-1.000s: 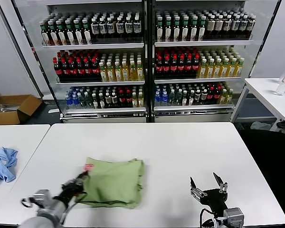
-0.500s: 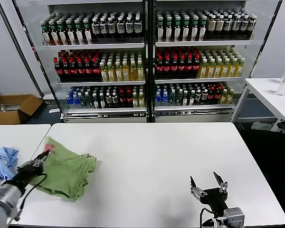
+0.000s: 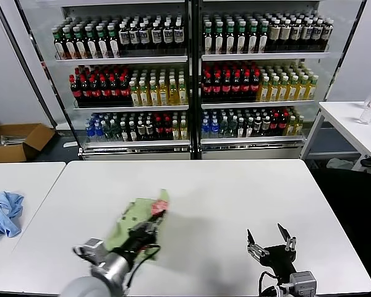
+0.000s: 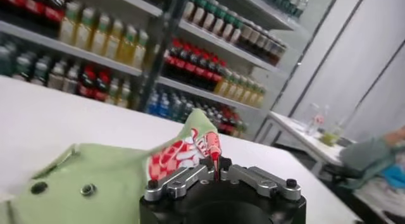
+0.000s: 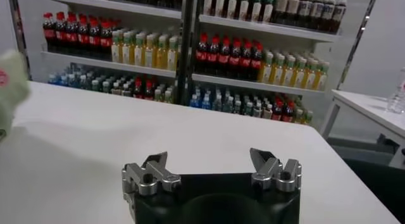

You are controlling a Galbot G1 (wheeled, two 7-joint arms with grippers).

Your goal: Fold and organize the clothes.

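The light green polo shirt (image 3: 136,218) hangs bunched over the white table (image 3: 235,192), left of the middle near the front. My left gripper (image 3: 156,213) is shut on the shirt's edge by the red-and-white graphic (image 3: 160,205). In the left wrist view the gripper (image 4: 214,163) pinches that red-printed fabric (image 4: 183,152), and two small dark buttons (image 4: 87,190) show on the green cloth. My right gripper (image 3: 271,238) is open and empty at the front right of the table; it also shows in the right wrist view (image 5: 211,165).
A light blue cloth (image 3: 3,212) lies on the side table at the left. Drink coolers (image 3: 191,80) full of bottles stand behind the table. A cardboard box (image 3: 18,141) is on the floor at the far left. Another white table (image 3: 352,124) with a bottle is at the right.
My left gripper swung the shirt from the table's left edge back to the right, toward the middle front. The shirt is now more bunched. The right gripper has not moved.
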